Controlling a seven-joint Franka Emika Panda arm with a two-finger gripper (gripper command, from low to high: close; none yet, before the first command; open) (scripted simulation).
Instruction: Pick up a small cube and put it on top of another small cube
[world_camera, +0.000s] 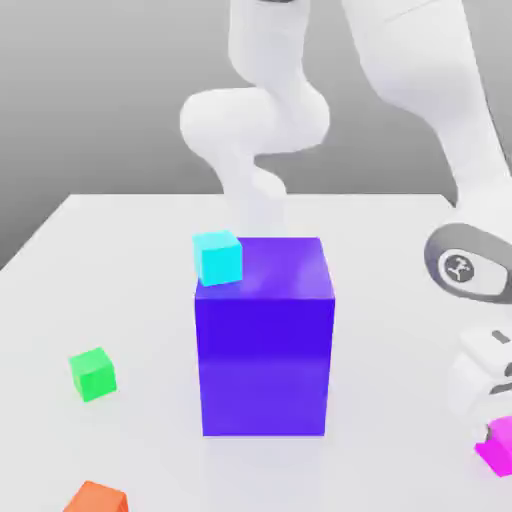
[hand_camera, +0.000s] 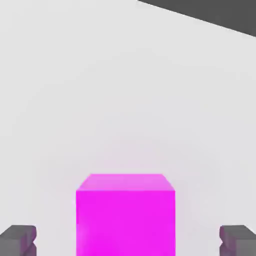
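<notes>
**Gripper spread wide over the magenta cube**

The white arm (world_camera: 290, 110) loops up behind the big blue-purple block (world_camera: 264, 335) and drops down at the exterior view's right, its hand low at the near right edge of the table (world_camera: 100, 250). In the hand view the gripper (hand_camera: 128, 242) is spread wide: both dark fingertips (hand_camera: 17, 240) stand well apart, each clear of a side face of the small magenta cube (hand_camera: 125, 215), which sits between them on the table. No grip here. The cube faces the hand camera squarely, sides level, no long axis to speak of. In the exterior view it shows at the near right corner (world_camera: 497, 447). The small green cube (world_camera: 93, 374) rests well apart at the near left. A cyan cube (world_camera: 218, 257) perches on the block's top left corner; an orange cube (world_camera: 97, 498) lies nearest, left.
</notes>
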